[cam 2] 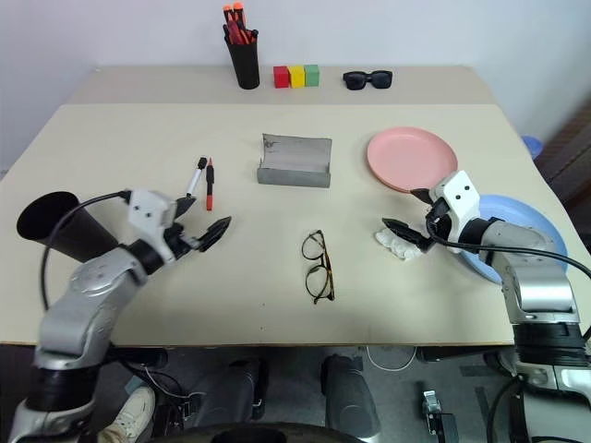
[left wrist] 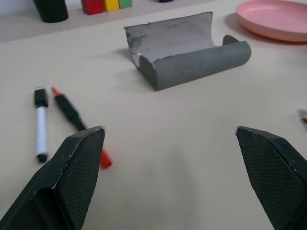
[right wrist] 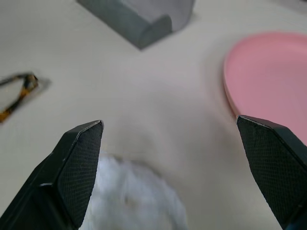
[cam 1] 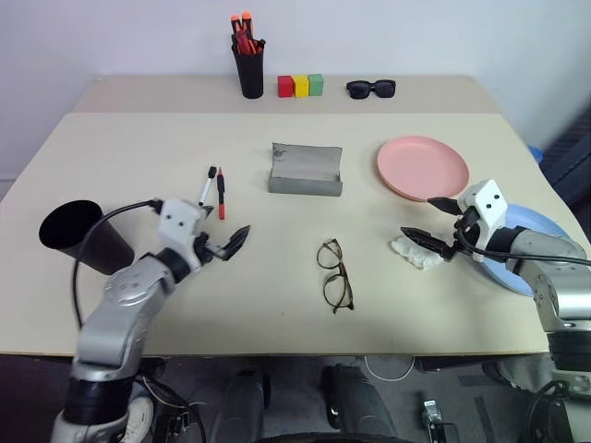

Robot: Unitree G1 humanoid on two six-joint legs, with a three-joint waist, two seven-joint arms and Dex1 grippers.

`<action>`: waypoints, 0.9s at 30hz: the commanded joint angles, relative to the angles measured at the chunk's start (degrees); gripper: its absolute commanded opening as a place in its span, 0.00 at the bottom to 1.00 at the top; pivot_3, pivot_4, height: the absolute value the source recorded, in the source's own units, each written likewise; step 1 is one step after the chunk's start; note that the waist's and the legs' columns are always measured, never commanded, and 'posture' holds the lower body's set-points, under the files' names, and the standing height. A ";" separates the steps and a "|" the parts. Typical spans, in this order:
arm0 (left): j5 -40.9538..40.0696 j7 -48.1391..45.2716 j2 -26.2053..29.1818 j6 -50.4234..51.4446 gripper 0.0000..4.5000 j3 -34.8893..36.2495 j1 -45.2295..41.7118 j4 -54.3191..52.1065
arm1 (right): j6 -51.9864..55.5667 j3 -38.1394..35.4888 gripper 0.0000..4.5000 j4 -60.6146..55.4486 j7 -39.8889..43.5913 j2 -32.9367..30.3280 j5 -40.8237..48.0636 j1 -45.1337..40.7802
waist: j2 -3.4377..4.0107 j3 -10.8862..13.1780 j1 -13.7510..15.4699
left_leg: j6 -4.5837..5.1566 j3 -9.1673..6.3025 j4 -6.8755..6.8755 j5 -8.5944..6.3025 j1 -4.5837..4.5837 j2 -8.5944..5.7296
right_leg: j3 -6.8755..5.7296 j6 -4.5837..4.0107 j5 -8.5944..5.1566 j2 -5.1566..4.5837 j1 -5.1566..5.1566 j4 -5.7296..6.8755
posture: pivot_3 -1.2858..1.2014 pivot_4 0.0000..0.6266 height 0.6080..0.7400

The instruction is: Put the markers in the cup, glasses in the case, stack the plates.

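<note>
The two markers, white (cam 1: pixel 211 187) and red (cam 1: pixel 221 194), lie side by side on the table, left of the open grey case (cam 1: pixel 306 169). My left gripper (cam 1: pixel 226 245) hovers open just in front of them, with nothing between its fingers. The black cup (cam 1: pixel 78 235) is at the far left, beside my left arm. The wire-framed glasses (cam 1: pixel 335 274) lie at the table's front middle. The pink plate (cam 1: pixel 423 167) sits at the right. The blue plate (cam 1: pixel 531 245) lies partly under my right arm. My right gripper (cam 1: pixel 427 220) is open above a white wad, in front of the pink plate.
A crumpled white wad (cam 1: pixel 416 251) lies under the right gripper. At the back stand a black pen holder with orange-red pens (cam 1: pixel 247 69), three coloured blocks (cam 1: pixel 301 86) and black sunglasses (cam 1: pixel 371 89). The table's front edge (cam 1: pixel 295 351) is close to both arms.
</note>
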 commanded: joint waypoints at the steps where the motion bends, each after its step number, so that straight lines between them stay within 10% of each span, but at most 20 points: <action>1: 2.75 4.50 -3.43 4.76 1.00 -4.43 -5.90 0.92 | -0.69 0.07 1.00 -5.76 -1.73 1.08 -0.18 1.59 | 0.00 0.00 -0.05 | 0.00 -0.01 0.00 0.00 0.00 -0.02 | 0.00 0.01 0.00 -0.01 0.01 0.00 | 0.52 0.24 1.00; 13: 9.35 32.38 -18.28 25.59 1.00 7.98 -33.04 22.41 | 5.99 6.62 1.00 -21.02 -8.49 9.29 2.06 3.35 | -0.03 0.01 -0.51 | 0.00 -0.14 -0.01 0.00 0.06 -0.02 | -0.03 0.05 0.01 0.12 -0.03 0.13 | 0.52 0.24 1.00; 27: 10.32 31.57 -14.67 27.80 1.00 11.71 -45.08 43.44 | 10.79 16.26 1.00 -30.62 -14.99 19.14 2.21 7.07 | -0.07 0.03 -0.24 | -0.05 -0.18 -0.02 0.02 -0.04 -0.13 | -0.10 0.11 0.03 -0.03 -0.09 0.12 | 0.52 0.24 1.00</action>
